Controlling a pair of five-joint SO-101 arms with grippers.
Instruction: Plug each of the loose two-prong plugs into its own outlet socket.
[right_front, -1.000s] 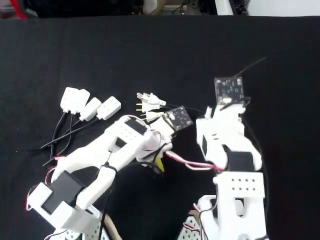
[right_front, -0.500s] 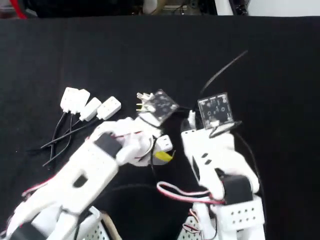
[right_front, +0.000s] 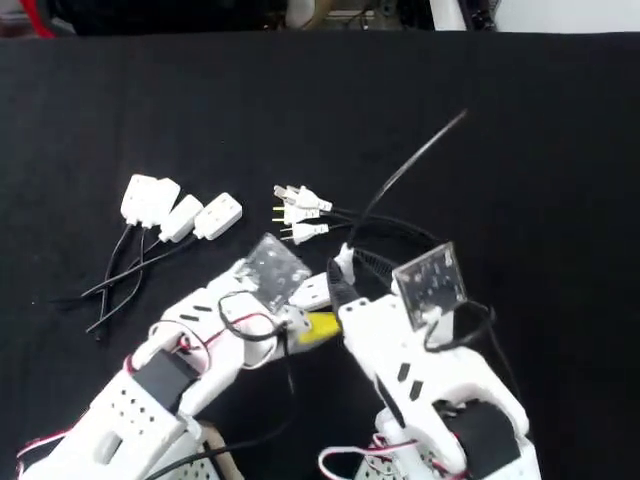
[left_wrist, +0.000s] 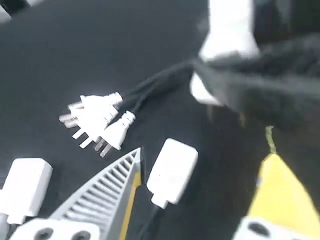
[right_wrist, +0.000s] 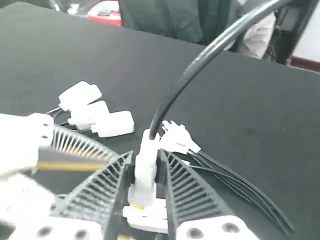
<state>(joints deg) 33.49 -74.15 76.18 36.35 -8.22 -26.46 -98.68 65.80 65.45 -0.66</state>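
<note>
Leftmost, toward the tabletop's (right_front: 520, 80) left edge but well in from it, sits a cluster of white sockets (right_front: 180, 218). Three stand clearly apart; the one nearest the edge may be two pressed together, I cannot tell. Their thin black leads (right_front: 120, 275) trail toward the near edge.

Next comes the left gripper (left_wrist: 202, 145), in from the near left corner, its jaws spread wide. One more socket (left_wrist: 172, 170) lies flat between them, just beside the ribbed finger and not gripped.

Just beyond, near the tabletop's middle, four loose plugs (right_front: 300, 212) lie bunched together, prongs pointing at the socket cluster, with a band of black cloth between the two groups. Their black cords run off together toward the right arm.

Then the right gripper (right_wrist: 145, 157), close beside the left one, is clamped on a fifth plug (right_wrist: 144, 170), which stands along the fingers. Its stiff cable (right_front: 410, 165) arcs up and away toward the far right corner.

A broad stretch of black cloth runs from the plugs to the far edge, and another from the cable to the right edge.
</note>
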